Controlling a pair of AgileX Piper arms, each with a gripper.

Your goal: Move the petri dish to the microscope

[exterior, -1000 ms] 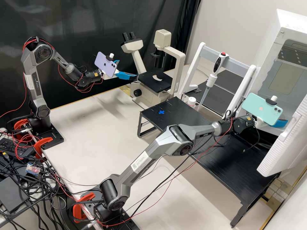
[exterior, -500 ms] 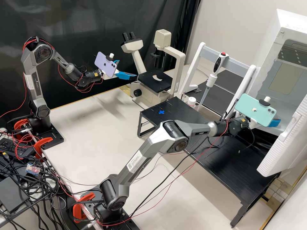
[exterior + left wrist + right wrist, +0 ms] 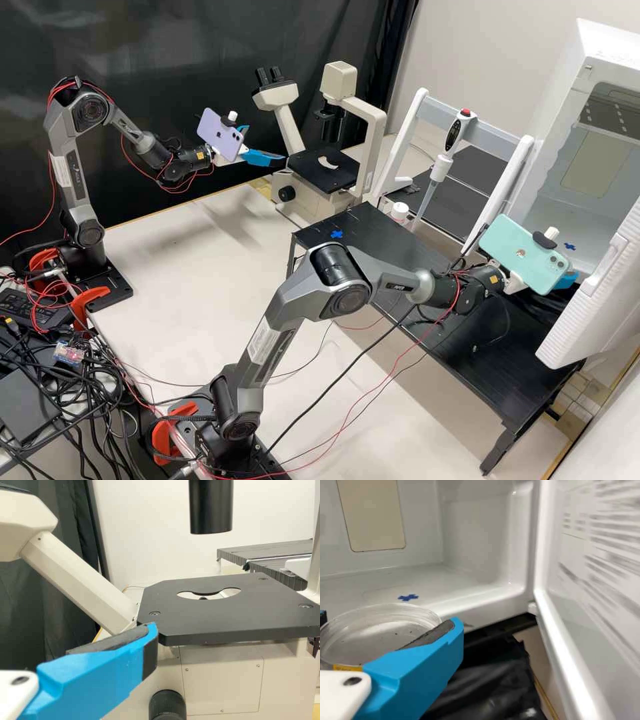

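Note:
In the high view my left gripper (image 3: 267,144) hangs open beside the microscope (image 3: 323,170). In the left wrist view, one blue finger of my left gripper (image 3: 70,630) stands close to the black stage (image 3: 225,617), which has a curved opening. My right gripper (image 3: 567,279), partly covered by the green phone, is at the open white cabinet in the high view. The right wrist view has my right gripper (image 3: 390,621) shut on the clear round petri dish (image 3: 377,635), held level outside the cabinet's front edge.
The cabinet floor (image 3: 370,587) bears a blue cross mark. Its door (image 3: 593,307) stands open beside the right arm. A black raised platform (image 3: 467,353) lies under that arm. A rack with a pipette (image 3: 441,167) stands behind.
The right arm has drawn back leftward, away from the cabinet, with its elbow lifting and its gripper about as high as half a second ago. The cabinet's blue cross has come into sight. The left arm has kept still.

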